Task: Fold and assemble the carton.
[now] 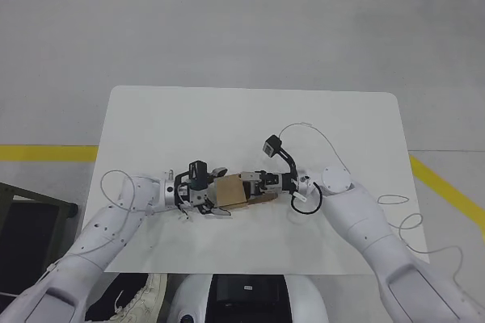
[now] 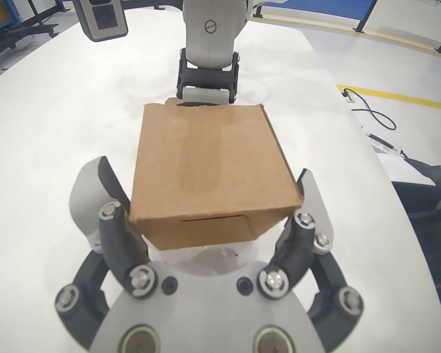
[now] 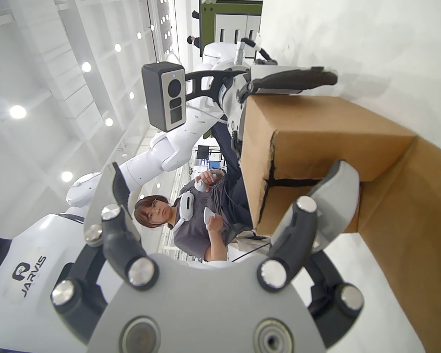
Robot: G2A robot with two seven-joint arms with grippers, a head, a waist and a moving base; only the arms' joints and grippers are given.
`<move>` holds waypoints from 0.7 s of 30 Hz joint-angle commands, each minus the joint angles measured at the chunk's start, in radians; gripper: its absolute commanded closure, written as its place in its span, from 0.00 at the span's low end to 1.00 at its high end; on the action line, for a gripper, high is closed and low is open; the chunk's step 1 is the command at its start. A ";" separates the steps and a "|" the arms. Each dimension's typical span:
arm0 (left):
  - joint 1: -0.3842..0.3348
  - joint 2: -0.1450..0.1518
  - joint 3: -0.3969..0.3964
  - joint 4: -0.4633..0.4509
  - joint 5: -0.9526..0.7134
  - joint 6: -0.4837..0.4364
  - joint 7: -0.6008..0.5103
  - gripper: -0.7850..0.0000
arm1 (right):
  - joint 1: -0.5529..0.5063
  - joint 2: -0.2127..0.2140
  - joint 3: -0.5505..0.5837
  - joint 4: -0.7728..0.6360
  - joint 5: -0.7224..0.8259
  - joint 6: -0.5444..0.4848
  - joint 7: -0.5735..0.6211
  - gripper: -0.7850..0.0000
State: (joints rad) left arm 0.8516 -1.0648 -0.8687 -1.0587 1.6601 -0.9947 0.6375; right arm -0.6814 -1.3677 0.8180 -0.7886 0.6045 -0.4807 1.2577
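Left wrist view: left jaws spread around carton (image 2: 209, 163) sides on worktop (image 2: 58, 111). Right wrist view: right jaws spread, one finger (image 3: 334, 189) at split end flaps; contact unclear from above.

Bright, even light falls from round ceiling lamps (image 3: 17, 111) overhead. The white table (image 1: 323, 121) glares pale, with a soft faint shadow under the carton (image 2: 209, 163). Both wrist views bulge at their edges, bending straight lines.
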 commanded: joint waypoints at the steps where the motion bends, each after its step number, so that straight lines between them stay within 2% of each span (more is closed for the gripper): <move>1: 0.003 -0.001 0.001 -0.003 -0.007 0.010 -0.010 0.00 | -0.001 -0.003 -0.002 0.001 0.008 0.007 0.015 0.00; 13: 0.014 -0.003 0.002 -0.027 -0.041 0.020 -0.052 0.00 | 0.008 -0.019 -0.007 0.025 0.010 0.007 0.036 0.00; 21: 0.022 0.000 -0.004 -0.034 -0.057 0.017 -0.062 0.00 | 0.024 -0.007 0.022 0.029 -0.036 0.017 0.030 0.00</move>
State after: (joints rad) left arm 0.8728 -1.0654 -0.8713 -1.0922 1.6056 -0.9770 0.5763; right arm -0.6599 -1.3783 0.8344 -0.7563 0.5790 -0.4684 1.2913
